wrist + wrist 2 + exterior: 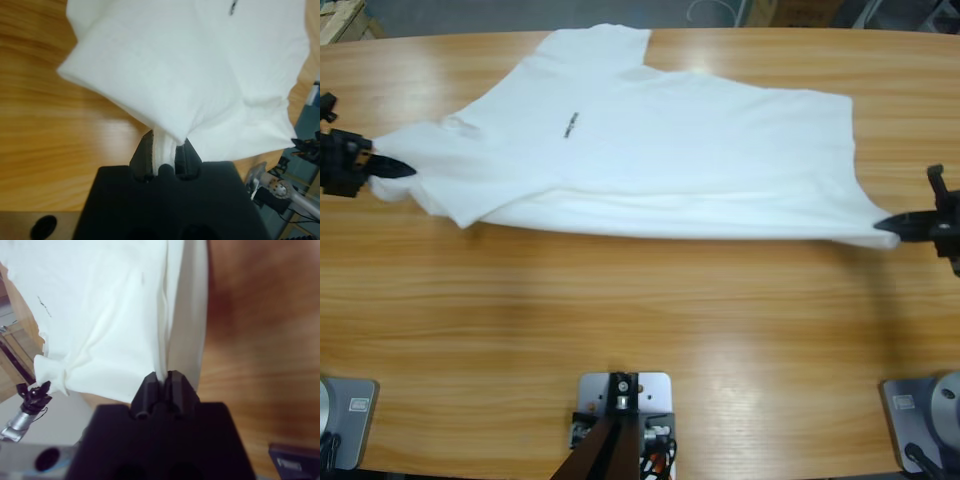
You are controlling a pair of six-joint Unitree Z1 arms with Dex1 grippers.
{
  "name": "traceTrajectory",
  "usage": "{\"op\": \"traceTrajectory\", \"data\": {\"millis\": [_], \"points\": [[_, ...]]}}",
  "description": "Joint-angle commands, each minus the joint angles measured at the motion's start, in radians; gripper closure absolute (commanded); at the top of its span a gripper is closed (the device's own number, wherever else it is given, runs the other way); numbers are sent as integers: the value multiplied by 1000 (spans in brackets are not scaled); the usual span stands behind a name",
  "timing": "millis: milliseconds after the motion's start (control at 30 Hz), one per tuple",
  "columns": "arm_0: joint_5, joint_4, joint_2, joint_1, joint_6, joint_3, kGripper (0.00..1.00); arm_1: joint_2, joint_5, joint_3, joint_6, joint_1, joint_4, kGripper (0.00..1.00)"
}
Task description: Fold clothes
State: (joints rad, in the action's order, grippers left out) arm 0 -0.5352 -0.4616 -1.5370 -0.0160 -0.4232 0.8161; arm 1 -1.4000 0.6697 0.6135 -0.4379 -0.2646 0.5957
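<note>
The left gripper is clamped on a bunched fold of the white T-shirt — cloth fills the gap between its jaws. In the high view that gripper sits at the shirt's left end, by the sleeve. The right gripper pinches a thin edge of the shirt; from above it holds the right-hand corner. Between them the shirt lies stretched across the wooden table, its small dark mark facing up.
</note>
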Motion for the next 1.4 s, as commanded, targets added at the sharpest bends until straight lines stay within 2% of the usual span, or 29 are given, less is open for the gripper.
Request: {"op": "traceTrajectory", "data": {"millis": [33, 200, 400, 567, 700, 967, 1133, 1167, 1200, 1233, 1267, 1300, 1333, 1400], "points": [[-10, -92, 132, 15, -31, 21, 1000, 159, 15, -28, -2, 28, 90, 1000], [-19, -91, 133, -72, -63, -48, 1000, 194, 3, -38, -52, 95, 104, 1000], [59, -89, 160, -130, -149, -101, 1000, 214, -7, -52, -85, 119, 110, 1000], [112, -89, 194, -132, -205, -145, 1000, 206, -32, -48, -112, 119, 118, 1000], [143, -89, 176, -124, -222, -146, 1000, 150, -101, -28, -139, 119, 117, 1000], [149, -68, 71, -121, -217, -109, 1000, 38, -157, -16, -145, 120, 108, 1000], [145, -58, 8, -142, -216, -99, 1000, 14, -173, -15, -173, 177, 106, 1000], [146, -58, 5, -144, -216, -98, 1000, 10, -175, -16, -179, 186, 105, 932], [146, -58, 0, -145, -216, -99, 1000, 9, -176, -16, -183, 192, 105, 590], [146, -58, -3, -145, -219, -99, 659, 10, -177, -16, -186, 194, 105, 329], [146, -58, -4, -145, -221, -101, 255, 12, -178, -16, -186, 195, 105, 127], [147, -58, -5, -145, -221, -101, 70, 15, -179, -16, -186, 197, 105, 16], [148, -58, -3, -146, -221, -100, 12, 19, -179, -16, -188, 197, 106, 0], [150, -58, -1, -147, -223, -101, 4, 28, -180, -16, -198, 197, 107, 0]]}}
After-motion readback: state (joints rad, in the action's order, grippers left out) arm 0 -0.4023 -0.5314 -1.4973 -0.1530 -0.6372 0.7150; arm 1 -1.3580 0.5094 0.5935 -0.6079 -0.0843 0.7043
